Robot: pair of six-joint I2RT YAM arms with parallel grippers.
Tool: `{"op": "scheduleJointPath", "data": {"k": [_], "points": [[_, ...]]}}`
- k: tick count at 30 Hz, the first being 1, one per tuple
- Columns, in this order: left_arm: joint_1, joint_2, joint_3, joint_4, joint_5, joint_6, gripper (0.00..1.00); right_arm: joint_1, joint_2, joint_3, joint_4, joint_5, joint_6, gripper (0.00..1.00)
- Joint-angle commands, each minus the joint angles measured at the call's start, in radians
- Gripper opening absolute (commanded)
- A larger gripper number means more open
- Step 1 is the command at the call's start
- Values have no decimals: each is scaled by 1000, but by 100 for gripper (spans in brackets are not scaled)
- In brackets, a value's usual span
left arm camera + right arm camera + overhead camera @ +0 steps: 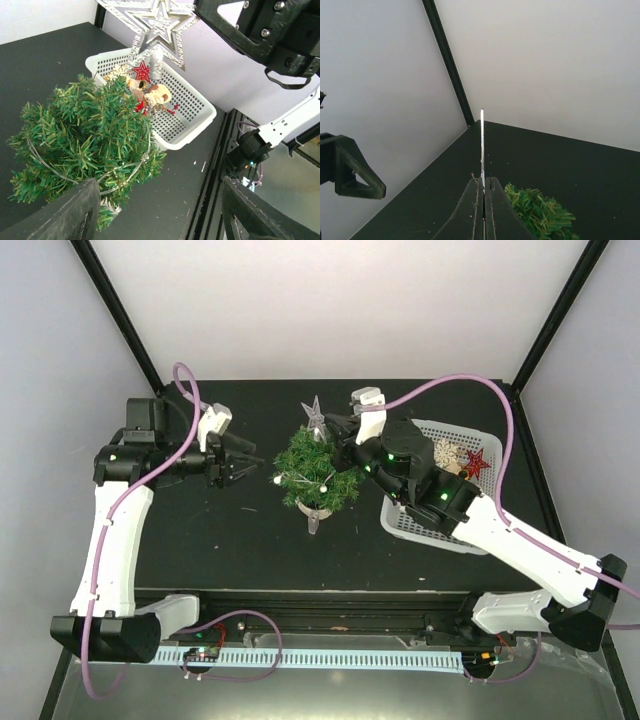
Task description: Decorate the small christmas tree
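Observation:
The small christmas tree [317, 472], bushy and dark green with a thin silver wire looped round it, stands mid-table on a white pot [315, 512]. The left wrist view shows it at the left [85, 130]. My right gripper [336, 430] is shut on a silver star topper [316, 414], holding it just over the tree's far side. In the right wrist view the star [482, 142] appears edge-on, pinched in the gripper [483, 182]. The star [160, 22] also shows face-on in the left wrist view. My left gripper [250, 466] is open left of the tree, nothing between its fingers [75, 210].
A white mesh basket [432, 530] sits right of the tree, under the right arm, with a red star [477, 462] and a pale snowflake [447, 452] inside. The left wrist view shows the basket [195, 132] holding a red star [142, 71] and a tan figure [159, 95].

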Motion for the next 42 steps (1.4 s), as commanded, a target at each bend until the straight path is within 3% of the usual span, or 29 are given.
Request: {"op": "scheduleJointPath", "data": {"k": [1,42], "points": [[21,-33,-19,48,69,-9,68,-3,26,51,65,-24,-11,1],[61,-62,-40,76,166,-42,69,-20,93,-6,96,54,-32,1]]}}
